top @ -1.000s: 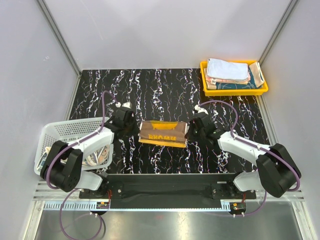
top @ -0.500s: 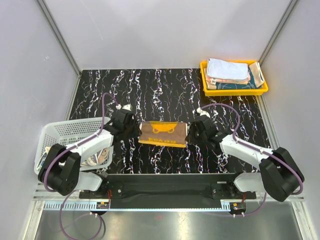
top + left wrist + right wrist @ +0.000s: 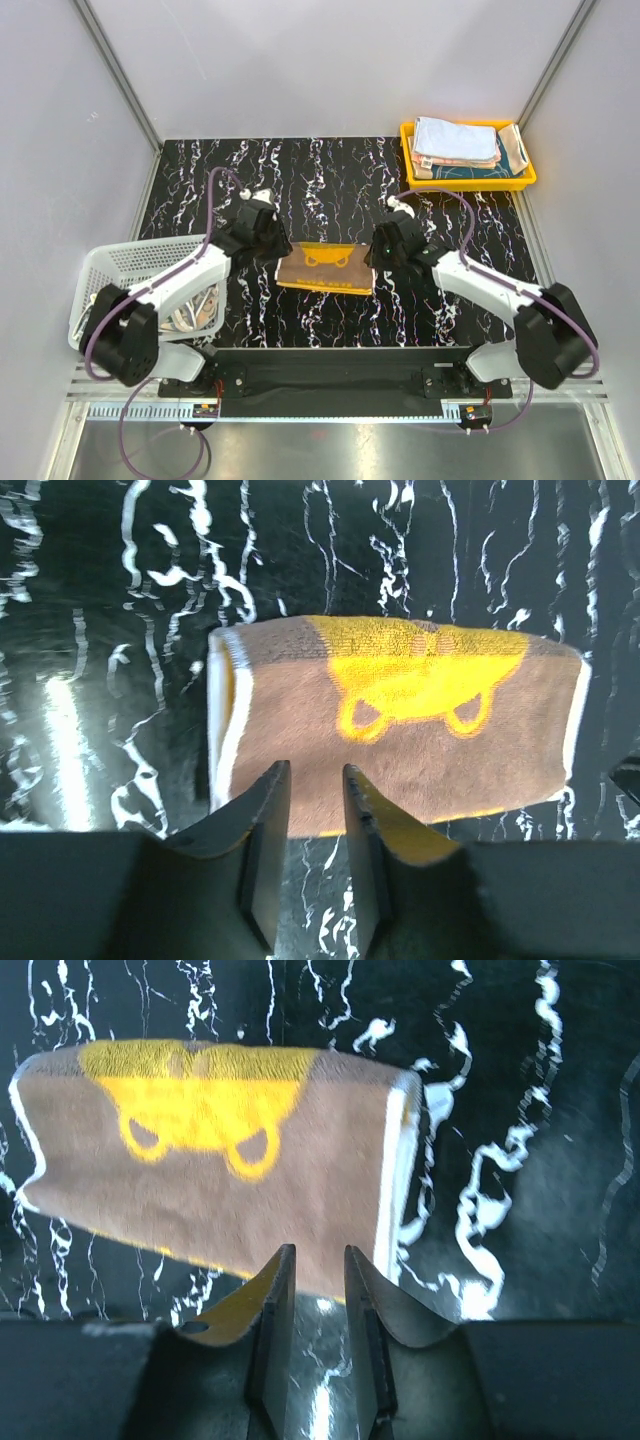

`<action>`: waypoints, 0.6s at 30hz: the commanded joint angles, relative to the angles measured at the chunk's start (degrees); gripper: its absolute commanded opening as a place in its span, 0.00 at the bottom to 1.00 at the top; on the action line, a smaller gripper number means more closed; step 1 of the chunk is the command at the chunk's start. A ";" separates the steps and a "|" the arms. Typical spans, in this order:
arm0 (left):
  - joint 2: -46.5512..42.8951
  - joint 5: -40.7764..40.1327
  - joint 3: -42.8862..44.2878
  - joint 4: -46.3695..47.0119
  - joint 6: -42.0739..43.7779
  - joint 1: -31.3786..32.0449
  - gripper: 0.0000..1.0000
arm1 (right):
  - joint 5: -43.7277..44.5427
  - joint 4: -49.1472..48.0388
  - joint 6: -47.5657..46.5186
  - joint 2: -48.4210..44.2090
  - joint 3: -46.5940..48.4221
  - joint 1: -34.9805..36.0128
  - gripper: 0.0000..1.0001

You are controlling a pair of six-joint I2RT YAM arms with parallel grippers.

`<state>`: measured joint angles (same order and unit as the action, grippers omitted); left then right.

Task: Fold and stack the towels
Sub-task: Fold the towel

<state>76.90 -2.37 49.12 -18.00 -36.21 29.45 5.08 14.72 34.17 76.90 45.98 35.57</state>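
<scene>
So the brown towel (image 3: 325,268) lies folded into a flat strip around the middle of the top view, its long side running left to right on the black marbled table (image 3: 330,180). It has a yellow graphic on its upper half and pale edging at both short ends.

The left gripper (image 3: 274,240) sits at the strip's left end and the right gripper (image 3: 377,250) at its right end, so the towel is between the two pincers.

In the left wrist view the towel fills the centre of the frame, and its near edge runs right behind the two fingertips (image 3: 265,810). They stand a narrow gap apart. Through that gap only towel surface and then bare table show, so nothing's pinched.

Same deal in the right wrist view. The towel takes up the upper left and middle, with its white-edged end just right of centre. Its near edge dips behind the fingers (image 3: 272,1290), which are parted narrowly with nothing clamped. Neither wrist shot shows whether the tips touch the cloth or hang just above it.

In the upper right of the top view, a yellow tray (image 3: 470,185) holds a stack of folded towels (image 3: 455,140) with a whitish one on top, well apart from both grippers. A white mesh basket (image 3: 130,262) sits at the left edge, just beside the left arm.
</scene>
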 commanded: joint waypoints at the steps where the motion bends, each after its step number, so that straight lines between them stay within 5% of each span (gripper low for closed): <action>1: 5.00 -1.84 1.94 -0.54 0.00 1.48 0.31 | 0.55 -0.30 0.28 4.56 3.07 1.08 0.32; 18: 12.13 -4.40 -3.60 -0.19 -4.49 1.57 0.25 | -2.45 -4.36 6.43 1.59 -11.26 4.07 0.32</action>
<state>88.62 -5.06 45.84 -18.39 -40.16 30.94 2.42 8.75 39.77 80.88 35.35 39.09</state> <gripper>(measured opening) 0.250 0.312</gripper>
